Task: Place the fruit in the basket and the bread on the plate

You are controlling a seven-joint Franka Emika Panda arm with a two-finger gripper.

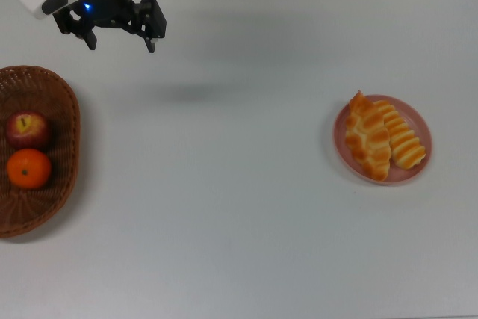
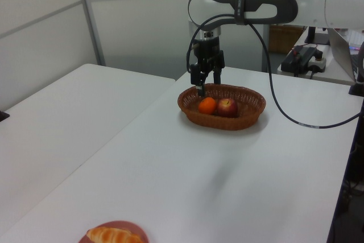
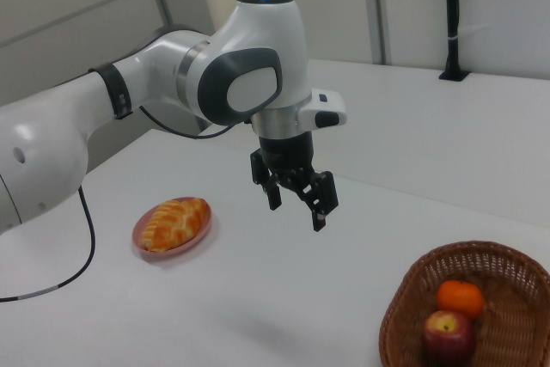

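The black two-finger gripper [image 1: 119, 38] of the white Franka arm is seen held in the air above the white table [image 1: 239, 207], its fingers spread wide apart with nothing between them. In the right view, the gripper [image 3: 296, 207] hangs clear of the surface, and a faint shadow is cast on the table below it.

The large oval brown woven wicker basket [image 1: 63, 110] is found below and to the left of the gripper in the top view, near it but not under it. Inside the basket the dark red apple with a yellowish top [image 1: 28, 130] and the bright orange mandarin [image 1: 30, 169] are seen side by side, just touching or nearly so. In the left view, the gripper [image 2: 206, 82] appears in front of the far rim of the basket [image 2: 250, 112].

The round pink plate [image 1: 418, 121] is set well apart from the gripper, far toward the top view's right. On it lie the braided, knobbly pointed pastry [image 1: 367, 137] and the ribbed white-and-orange striped pastry [image 1: 401, 142], pressed side by side.

Between the gripper and the plate only bare table is seen. A black cable [image 2: 273, 89] is looped from the arm in the left view, and a second white table [image 2: 51, 118] stands on the left view's left.
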